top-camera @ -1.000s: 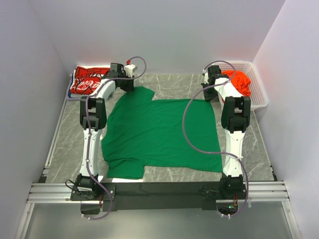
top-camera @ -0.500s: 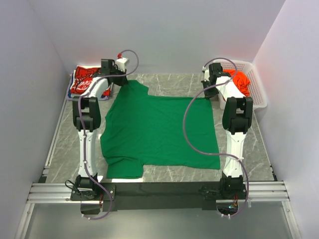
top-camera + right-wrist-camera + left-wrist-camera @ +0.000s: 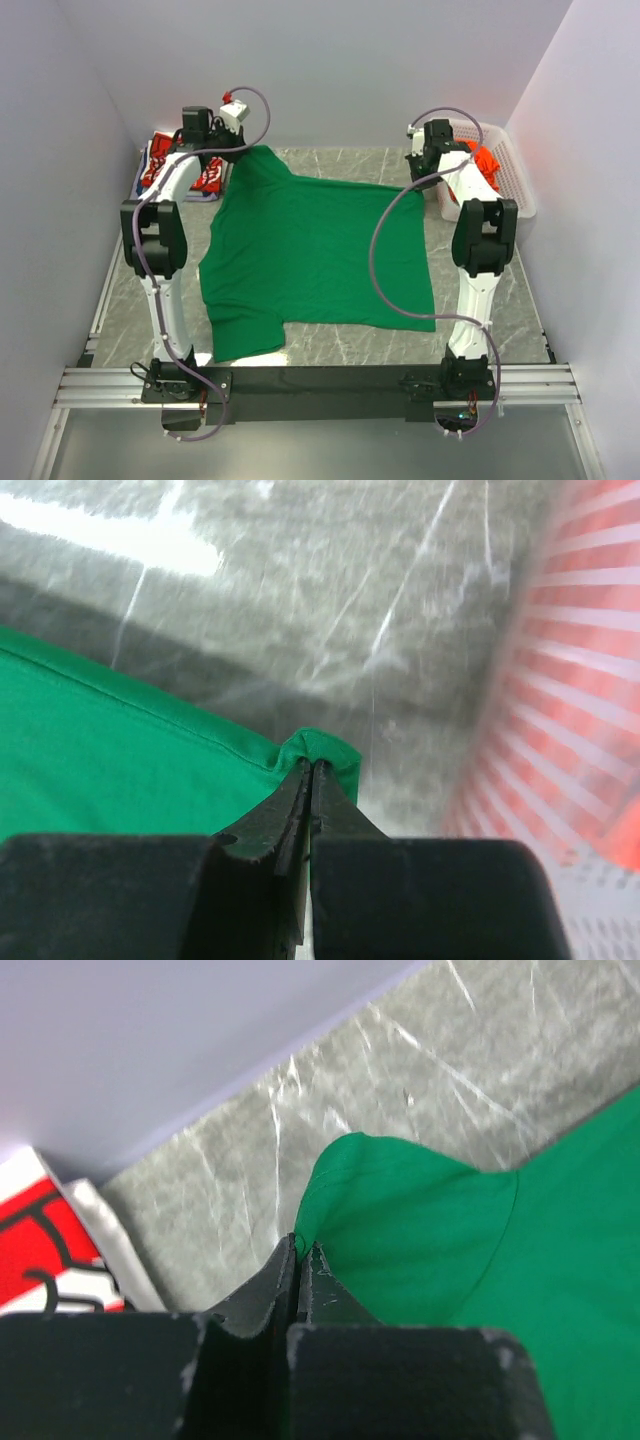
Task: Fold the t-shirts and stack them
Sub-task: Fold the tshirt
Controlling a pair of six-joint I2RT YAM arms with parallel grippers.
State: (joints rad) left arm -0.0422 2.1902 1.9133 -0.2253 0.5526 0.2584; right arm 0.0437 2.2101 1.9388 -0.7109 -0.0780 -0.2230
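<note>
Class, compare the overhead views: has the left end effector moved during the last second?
Yes. The left end effector, shut on the green t-shirt, moved leftward and toward the back wall, nearer the red t-shirt.

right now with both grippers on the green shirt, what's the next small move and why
Probably raise both grippers together and carry the far edge toward the near edge. The left gripper and right gripper are each shut on a far corner of the green t-shirt, which lies spread open and unfolded.
</note>
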